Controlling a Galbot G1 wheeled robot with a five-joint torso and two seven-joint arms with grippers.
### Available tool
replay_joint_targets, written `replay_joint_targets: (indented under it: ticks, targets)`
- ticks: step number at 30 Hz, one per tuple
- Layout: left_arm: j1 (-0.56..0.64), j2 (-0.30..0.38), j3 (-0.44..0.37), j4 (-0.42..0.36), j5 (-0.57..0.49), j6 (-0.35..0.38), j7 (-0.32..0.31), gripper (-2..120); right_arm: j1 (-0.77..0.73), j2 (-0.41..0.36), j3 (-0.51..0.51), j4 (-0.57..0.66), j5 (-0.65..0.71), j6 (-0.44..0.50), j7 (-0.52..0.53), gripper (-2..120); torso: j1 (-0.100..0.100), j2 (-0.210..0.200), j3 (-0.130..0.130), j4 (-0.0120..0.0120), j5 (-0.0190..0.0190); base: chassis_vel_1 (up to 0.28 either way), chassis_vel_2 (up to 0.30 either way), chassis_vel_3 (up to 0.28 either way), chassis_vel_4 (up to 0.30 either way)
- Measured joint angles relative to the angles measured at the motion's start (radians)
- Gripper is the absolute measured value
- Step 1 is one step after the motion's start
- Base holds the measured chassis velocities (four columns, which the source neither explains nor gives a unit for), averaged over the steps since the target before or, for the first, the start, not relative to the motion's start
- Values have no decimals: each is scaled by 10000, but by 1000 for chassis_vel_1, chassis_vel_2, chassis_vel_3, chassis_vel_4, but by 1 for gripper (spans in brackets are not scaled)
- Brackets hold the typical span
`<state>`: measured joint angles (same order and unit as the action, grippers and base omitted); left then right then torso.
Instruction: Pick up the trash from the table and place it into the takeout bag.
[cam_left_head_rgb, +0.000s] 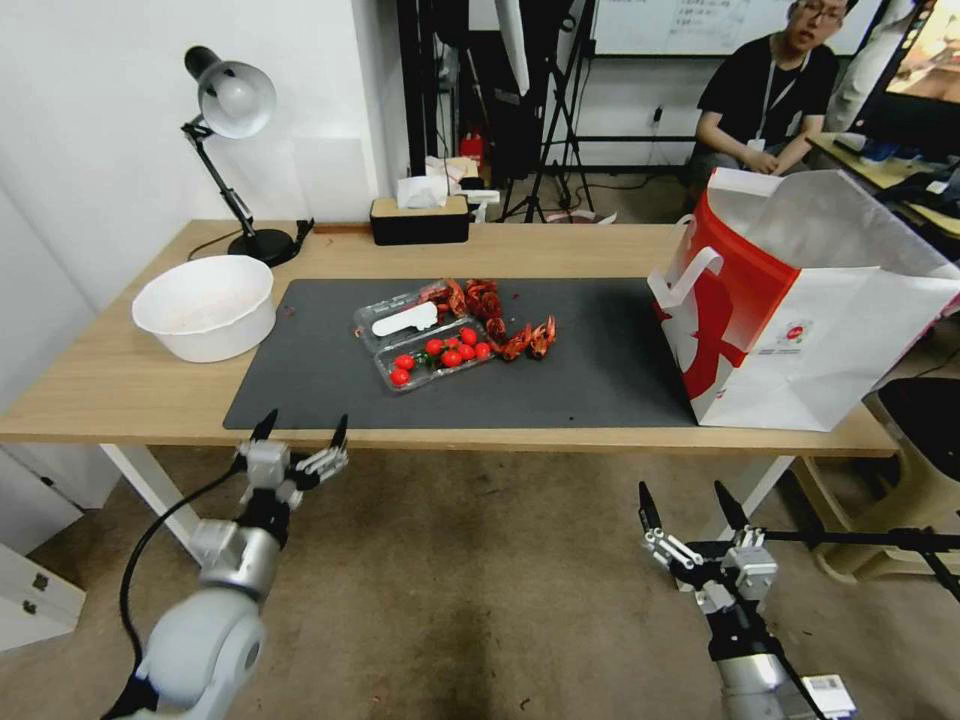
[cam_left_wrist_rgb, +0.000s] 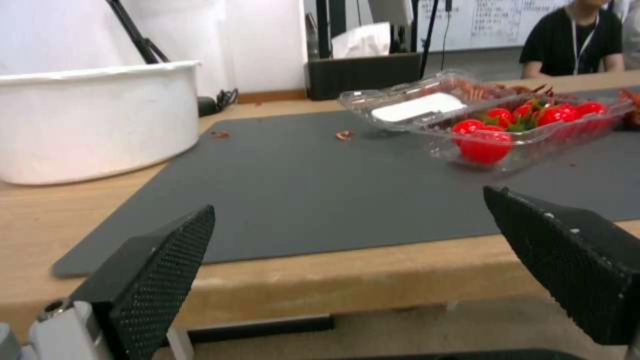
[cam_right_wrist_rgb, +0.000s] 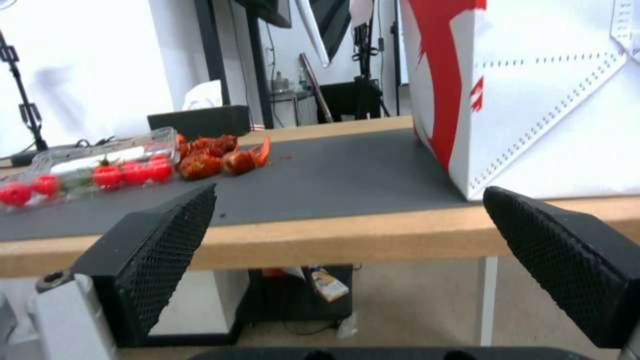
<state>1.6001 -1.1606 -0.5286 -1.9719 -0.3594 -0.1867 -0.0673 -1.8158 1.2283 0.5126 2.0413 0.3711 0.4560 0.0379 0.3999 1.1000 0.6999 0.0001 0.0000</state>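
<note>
On the dark grey mat (cam_left_head_rgb: 590, 350) that covers the middle of the bench (cam_left_head_rgb: 100, 390) we see a clear plastic clamshell tray (cam_left_head_rgb: 425, 345) lying open, one half holding cherry tomatoes (cam_left_head_rgb: 445, 355), the other a white label. Touching its far end is a loose heap of red crayfish shells (cam_left_head_rgb: 500, 320). A white bowl (cam_left_head_rgb: 205, 305) sits off the mat toward our left, and the takeout bag (cam_left_head_rgb: 800, 310) stands upright with its mouth open at the mat's right end, well apart from the tray.

Both arms hang in front of the bench's near edge, the grippers slightly above the tabletop. Our left gripper (cam_left_head_rgb: 300, 432) has its fingers spread wide with nothing between them, and our right gripper (cam_left_head_rgb: 690, 505) is likewise spread and empty.

We judge the clamshell to be light, thin and springy. Squeezed hard it would buckle, and its smooth walls look slippery, so a gentle hold across one short rim seems best, keeping it level so the tomatoes do not roll out. The shells look brittle, irregular and probably greasy, so we would take them piece by piece at their thicker bodies. The bowl seems stiff and light, and its rim offers a plain pinch point. The paper bag is soft-walled and could tip if nudged.
</note>
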Motion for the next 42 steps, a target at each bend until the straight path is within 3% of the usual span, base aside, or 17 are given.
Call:
replay_joint_targets:
  ticks: [8, 19, 42]
  targets:
    - [369, -297, -263, 69, 51, -920, 274, 100, 258, 0, 21, 78, 144, -232, 185, 100, 1, 0, 0, -2, 1, 0, 0, 0, 0]
    - [493, -318, -396, 141, 160, -1362, 322, 100, 697, -158, 56, -33, 240, -488, 219, 100, 1, 0, 1, -1, 0, 0, 0, 0, 0]
    - [659, -466, -458, 230, 413, -1518, 255, 100, 992, -231, -66, -283, 343, -729, 224, 100, 1, 0, 1, -1, 0, 0, 0, 0, 0]
